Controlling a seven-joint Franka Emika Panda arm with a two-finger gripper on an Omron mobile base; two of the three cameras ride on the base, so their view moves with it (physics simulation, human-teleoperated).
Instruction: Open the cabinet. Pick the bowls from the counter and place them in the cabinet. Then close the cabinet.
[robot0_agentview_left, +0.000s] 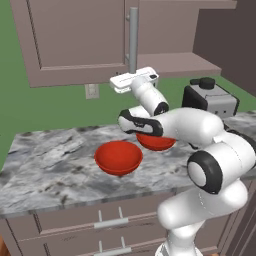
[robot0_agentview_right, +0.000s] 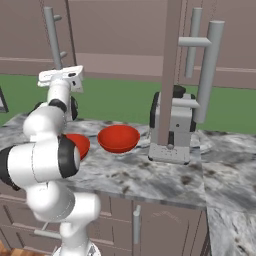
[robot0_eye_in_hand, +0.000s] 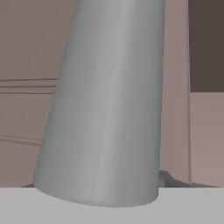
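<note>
Two red bowls stand on the marbled counter (robot0_agentview_left: 45, 160): one (robot0_agentview_left: 119, 157) in the open, the other (robot0_agentview_left: 156, 142) partly behind my forearm. They show again as the right bowl (robot0_agentview_right: 118, 137) and the half-hidden left bowl (robot0_agentview_right: 79, 144). The cabinet's left door (robot0_agentview_left: 75, 35) is shut. Its right door (robot0_agentview_right: 170, 75) stands swung out, baring the inner shelf (robot0_agentview_left: 180, 62). My gripper (robot0_agentview_left: 131, 74) (robot0_agentview_right: 60, 71) is raised at the lower end of the left door's grey bar handle (robot0_agentview_left: 133, 40) (robot0_eye_in_hand: 109, 109). The handle looms close in the hand view and the fingers are hidden.
A coffee machine (robot0_agentview_left: 210, 97) (robot0_agentview_right: 172, 130) stands on the counter to the right of the bowls, under the open door. Drawer fronts (robot0_agentview_left: 110, 220) with short silver handles run below the counter edge. The open door's long handle (robot0_agentview_right: 210, 70) juts out toward me.
</note>
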